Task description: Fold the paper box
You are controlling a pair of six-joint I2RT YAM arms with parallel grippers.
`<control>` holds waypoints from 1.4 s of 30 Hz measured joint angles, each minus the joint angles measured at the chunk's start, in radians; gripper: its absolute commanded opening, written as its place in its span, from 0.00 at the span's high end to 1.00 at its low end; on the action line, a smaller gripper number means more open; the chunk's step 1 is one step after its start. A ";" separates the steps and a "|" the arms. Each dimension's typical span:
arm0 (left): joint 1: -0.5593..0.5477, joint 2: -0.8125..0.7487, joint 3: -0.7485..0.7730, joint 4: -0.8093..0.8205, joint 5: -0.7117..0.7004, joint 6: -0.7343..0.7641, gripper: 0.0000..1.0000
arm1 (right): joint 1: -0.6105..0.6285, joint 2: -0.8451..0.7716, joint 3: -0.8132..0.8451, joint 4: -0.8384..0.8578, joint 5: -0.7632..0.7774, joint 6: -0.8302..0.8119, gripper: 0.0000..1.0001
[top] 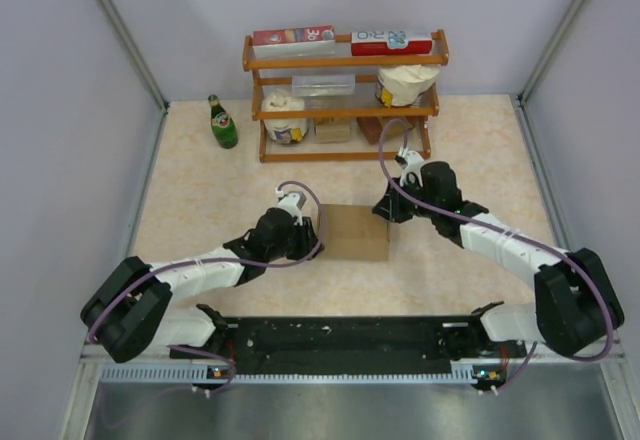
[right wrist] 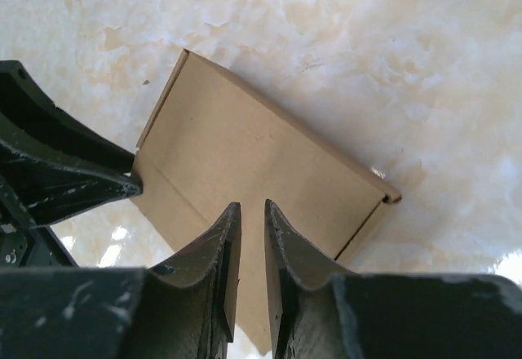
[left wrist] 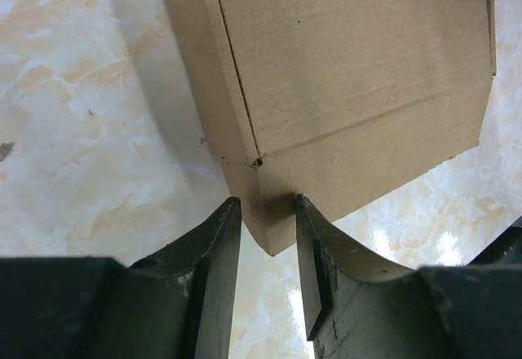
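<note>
Top external: paper box [top: 355, 232] lies mid-table [top: 200, 190], btwn both grippers. Left gripper [top: 312, 228] is at its left edge. In left wrist view its fingers [left wrist: 216, 253] are around a box corner, not yet gripping, gap part-closed. Right gripper [top: 388, 212] is at the box's right-rear corner, jaws narrow w/ cardboard seen thru the gap. Can't tell if it grips.

Bright even light, glare on table [left wrist: 444, 249]

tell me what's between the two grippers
The paper box: the top view shows it with the left gripper at its left edge and the right gripper at its right.
</note>
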 measured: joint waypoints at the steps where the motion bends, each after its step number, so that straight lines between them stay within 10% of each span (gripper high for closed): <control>1: 0.000 0.000 0.002 -0.001 0.000 0.002 0.62 | 0.000 0.024 0.005 0.015 -0.006 0.000 0.83; 42: -0.001 0.139 0.041 0.019 -0.179 0.096 0.58 | 0.000 0.318 0.109 0.110 -0.024 -0.001 0.84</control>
